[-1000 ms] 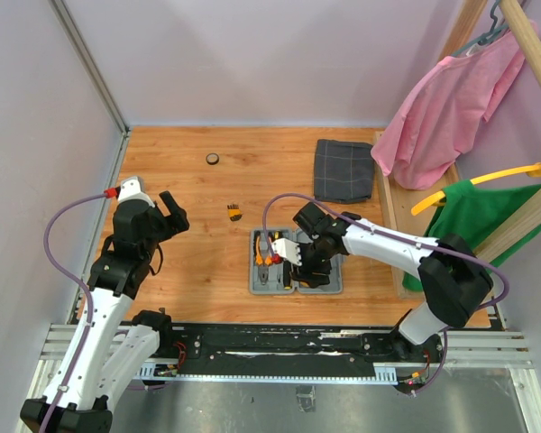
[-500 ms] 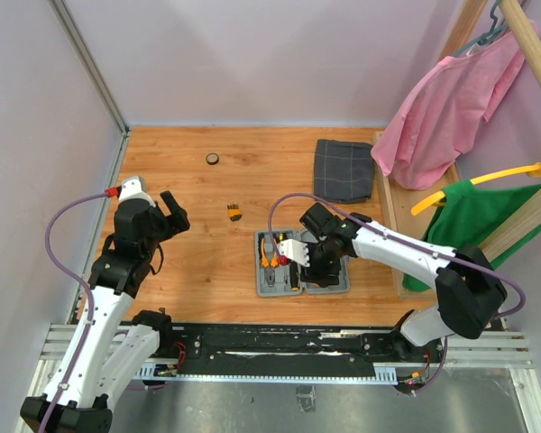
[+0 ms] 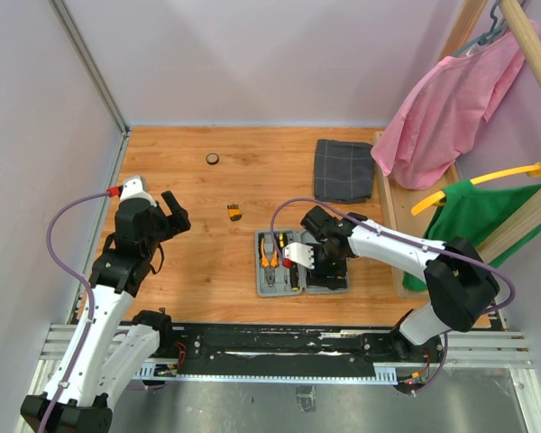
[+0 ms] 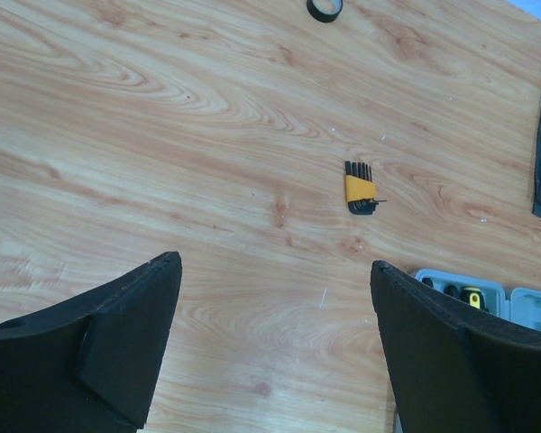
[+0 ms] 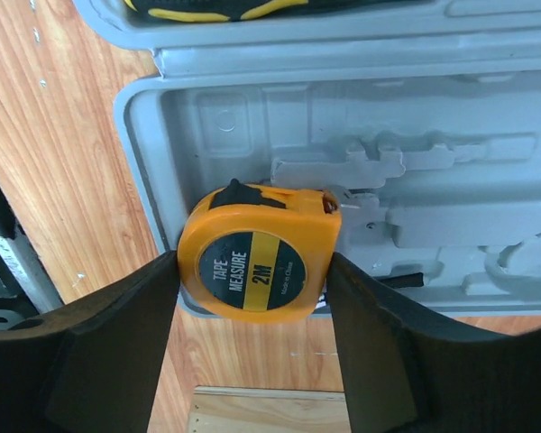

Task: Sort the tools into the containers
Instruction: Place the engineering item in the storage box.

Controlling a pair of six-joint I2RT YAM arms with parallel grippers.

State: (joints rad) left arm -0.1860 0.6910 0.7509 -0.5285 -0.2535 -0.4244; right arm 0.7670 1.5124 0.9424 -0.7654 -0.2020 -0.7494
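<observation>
Sorting is judged partly done: pliers (image 3: 269, 255) and a yellow-and-black handled tool (image 4: 470, 294) are seen lodged in the open grey tool case (image 5: 433, 126). A hex key set (image 4: 361, 189) is left on the bench (image 4: 162, 135), well apart from the case. The orange tape measure (image 5: 260, 263) is being released by the right end effector (image 3: 294, 258) at a corner of the case's moulded half. The left end effector (image 4: 275, 266) is spread wide and holds nothing, with the hex key set ahead of it.
</observation>
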